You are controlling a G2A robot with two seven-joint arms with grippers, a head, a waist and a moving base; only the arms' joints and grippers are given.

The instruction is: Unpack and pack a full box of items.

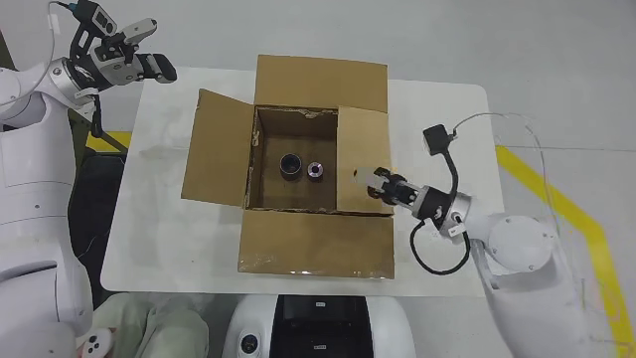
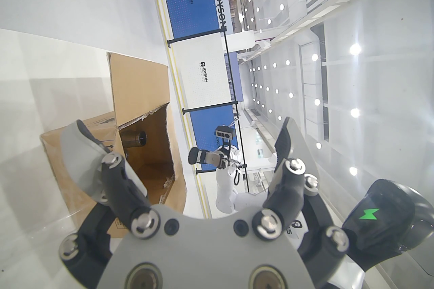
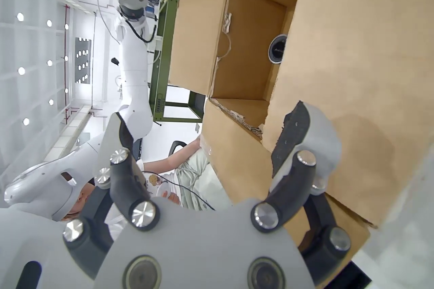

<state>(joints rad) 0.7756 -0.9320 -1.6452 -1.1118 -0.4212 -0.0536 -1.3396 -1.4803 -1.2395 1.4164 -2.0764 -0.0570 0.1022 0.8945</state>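
The cardboard box (image 1: 318, 85) stands in the middle of the white surface (image 1: 159, 219). Its four flaps are folded outward, so the inside can be reached from above. On the floor of the box lie two items: a dark cylinder (image 1: 291, 165) and, just beside it, a smaller round piece (image 1: 315, 169). For a box that is called full, two items are few. I judge that the unpacking is nearly finished or the packing is only begun, but which of the two I cannot say. The right arm (image 1: 447, 209) is at the outer edge of the box's right flap (image 1: 361, 154). Its jaws are released and spread wide, and one dark pad (image 3: 288, 131) hangs just in front of the flap's cardboard. Whether it touches the flap I cannot tell. It is moving away from the box, back to the right, and leaves the flap and the items as they are. The left arm (image 1: 60, 80) is well apart from the box, beyond its left flap. Its jaws are also released and grasp nothing. This looks like a waiting place that leaves the opening of the box free for the other arm.
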